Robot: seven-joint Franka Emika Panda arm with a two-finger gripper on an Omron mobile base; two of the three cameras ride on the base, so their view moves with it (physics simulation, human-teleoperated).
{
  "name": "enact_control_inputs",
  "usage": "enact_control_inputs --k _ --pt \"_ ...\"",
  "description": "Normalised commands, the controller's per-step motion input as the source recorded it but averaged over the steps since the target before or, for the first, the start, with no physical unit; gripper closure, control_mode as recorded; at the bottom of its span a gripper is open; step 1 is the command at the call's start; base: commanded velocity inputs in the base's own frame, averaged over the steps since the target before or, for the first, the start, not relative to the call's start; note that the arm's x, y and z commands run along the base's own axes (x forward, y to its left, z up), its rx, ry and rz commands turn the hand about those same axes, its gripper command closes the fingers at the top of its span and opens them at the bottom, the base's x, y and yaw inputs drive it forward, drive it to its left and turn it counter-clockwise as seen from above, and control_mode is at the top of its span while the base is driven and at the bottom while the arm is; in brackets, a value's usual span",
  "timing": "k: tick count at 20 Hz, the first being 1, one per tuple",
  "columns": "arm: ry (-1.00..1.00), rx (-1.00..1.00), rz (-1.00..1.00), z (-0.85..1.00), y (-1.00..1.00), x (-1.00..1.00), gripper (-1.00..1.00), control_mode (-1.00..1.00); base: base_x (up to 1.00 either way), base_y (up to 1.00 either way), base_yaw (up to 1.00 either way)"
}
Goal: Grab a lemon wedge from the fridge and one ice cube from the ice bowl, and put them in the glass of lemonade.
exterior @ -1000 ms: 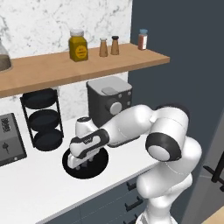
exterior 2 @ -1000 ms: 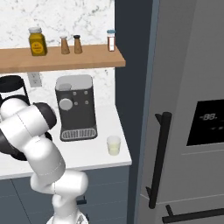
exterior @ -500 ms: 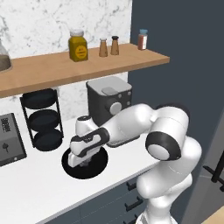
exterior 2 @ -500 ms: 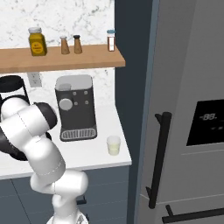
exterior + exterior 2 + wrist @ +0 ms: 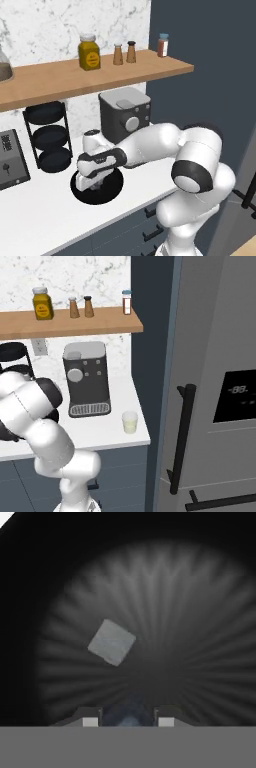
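Observation:
The ice bowl [image 5: 81, 194] is a wide black dish on the white counter, ribbed inside in the hand view [image 5: 200, 612]. My gripper [image 5: 98, 184] reaches down into it. In the hand view the gripper [image 5: 128, 721] is shut on a pale bluish ice cube [image 5: 129, 712] between its fingertips [image 5: 90, 721]. Another ice cube [image 5: 111, 642] lies loose on the bowl's floor, just ahead. The glass of lemonade [image 5: 130, 422] stands at the counter's right end beside the fridge [image 5: 220, 356], whose door is closed. The lemon wedge is out of view.
A coffee machine [image 5: 125, 115] stands right behind the bowl. A black tiered rack [image 5: 47, 137] and a toaster [image 5: 10, 160] stand to its left. A wooden shelf [image 5: 100, 72] with jars hangs overhead. The fridge's long black handle [image 5: 181, 441] faces the base.
The arm has stayed in place over the bowl. The fingers have drawn together around a cube.

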Motion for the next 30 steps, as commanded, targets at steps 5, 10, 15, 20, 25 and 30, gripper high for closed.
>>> enact_control_inputs --k 5,10,15,20,25,30 --pt "-0.12 0.0 -0.08 0.9 -0.25 -0.63 1.0 -1.0 0.0 0.0 0.0" --pt "-0.05 0.0 -0.12 0.81 -0.81 -0.3 1.0 -1.0 0.0 0.0 0.0" --pt "0.0 0.0 -0.18 0.46 -0.99 0.09 1.0 -1.0 0.0 0.0 0.0" --pt "-0.01 0.0 -0.22 0.54 -1.0 0.03 1.0 -1.0 0.0 0.0 0.0" --pt "0.0 0.0 -0.23 0.45 -1.0 0.02 1.0 -1.0 0.0 0.0 0.0" --pt "0.0 0.0 -0.35 0.09 -1.0 0.23 1.0 -1.0 0.0 0.0 0.0"
